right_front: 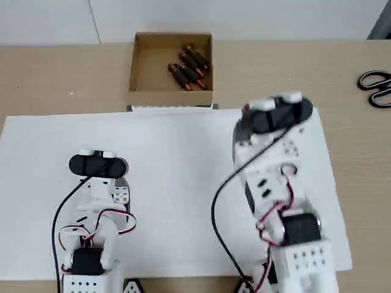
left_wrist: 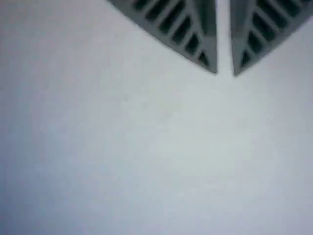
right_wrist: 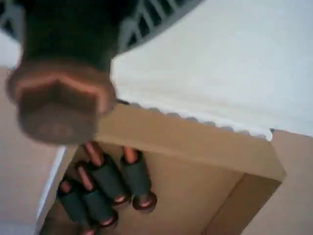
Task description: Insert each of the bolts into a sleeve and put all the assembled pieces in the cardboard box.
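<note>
The cardboard box (right_front: pixel 142 67) stands at the back of the table with several assembled pieces (right_front: pixel 190 67), dark sleeves with copper bolts, lying in its right half. My right gripper (right_front: pixel 246 117) hangs just in front of the box's right corner, shut on one more assembled piece (right_wrist: pixel 58 98). Its copper hex head points toward the camera and its dark sleeve sits between the fingers (right_wrist: pixel 146 19). Below it lie the box wall (right_wrist: pixel 186 142) and the pieces inside (right_wrist: pixel 107 186). My left gripper (left_wrist: pixel 225 72) is shut on nothing, close above the white paper (left_wrist: pixel 146 156), at the front left (right_front: pixel 98 165).
A white paper sheet (right_front: pixel 171 183) covers the table in front of the box. Black scissors (right_front: pixel 376 85) lie at the far right edge on the bare wood.
</note>
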